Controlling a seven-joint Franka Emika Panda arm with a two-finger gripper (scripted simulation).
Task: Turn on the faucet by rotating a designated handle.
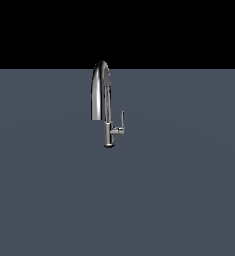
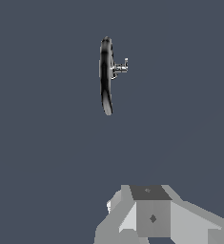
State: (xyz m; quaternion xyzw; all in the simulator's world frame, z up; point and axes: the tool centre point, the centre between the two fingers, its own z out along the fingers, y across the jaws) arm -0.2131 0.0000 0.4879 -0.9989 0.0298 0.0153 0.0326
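A: Where does the faucet (image 1: pixel 105 102) sit for us right now?

B: Alone on the plain grey surface (image 1: pixel 49 200), far side, about mid-width in the exterior view. Its arched spout (image 1: pixel 100 87) drops toward the exterior view's left, and the handle (image 1: pixel 122 120) rises as a thin upright lever off a short stub on the exterior view's right of the stem.

A: And our gripper (image 2: pixel 151 217)?

B: We only catch part of its grey body at the edge of the wrist view; the arm is absent from the exterior view. The fingertips are out of frame, so we cannot tell whether the jaws are spread or closed. Nothing is visibly held.

A: So which way do we go?

B: From the wrist camera we look down on the faucet (image 2: pixel 106 76), well apart from us, with bare surface between. The spout reads as one long dark streak, and the handle (image 2: pixel 121 67) pokes out sideways from it, across that long axis. We judge the approach has hardly begun: we must close the gap and come in on the handle's side, not the spout's.

A: Any containers to mind?

B: None that we can see.
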